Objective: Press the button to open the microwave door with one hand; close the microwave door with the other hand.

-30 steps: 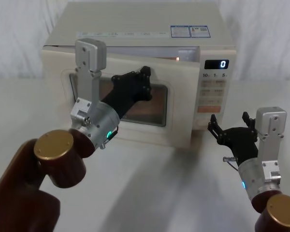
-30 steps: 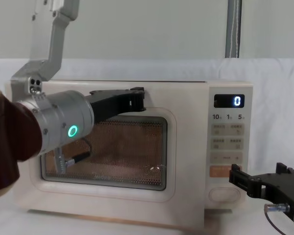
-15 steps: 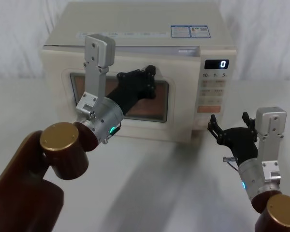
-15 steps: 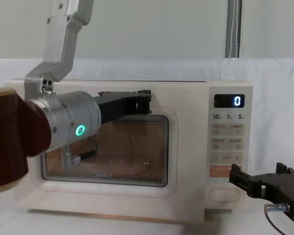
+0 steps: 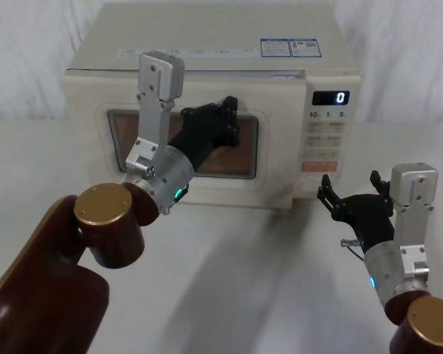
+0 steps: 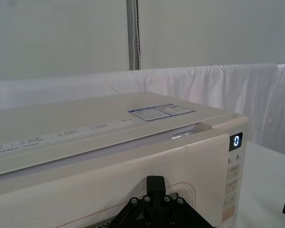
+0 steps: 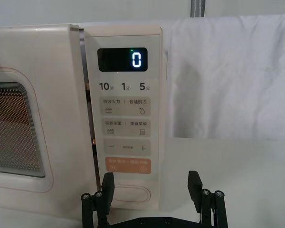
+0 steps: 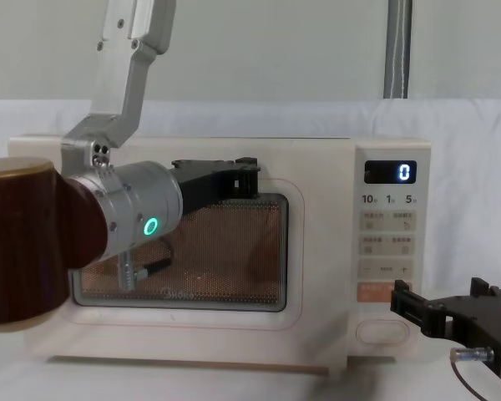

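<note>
The microwave door (image 5: 275, 168) lies almost flush with the cream oven front, and a thin lit seam runs along its top edge (image 6: 180, 137). My left gripper (image 5: 227, 118), on the green-ringed wrist, is shut, with its tips against the upper part of the door window (image 8: 249, 174). My right gripper (image 5: 351, 183), on the blue-ringed wrist, stands open low in front of the control panel, a short way back from it. The button (image 7: 133, 194) sits between its spread fingers (image 7: 107, 183) in the right wrist view and is untouched; in the chest view the button (image 8: 376, 332) is at the panel's bottom.
The microwave's display (image 5: 340, 97) reads 0, and an orange key (image 8: 382, 291) lies above the button. The oven stands on a white table (image 5: 244, 280) with open surface in front of it. White cloth hangs behind.
The door has swung from clearly ajar to nearly flush as my left gripper pushed it back. The right gripper has stayed where it was.
</note>
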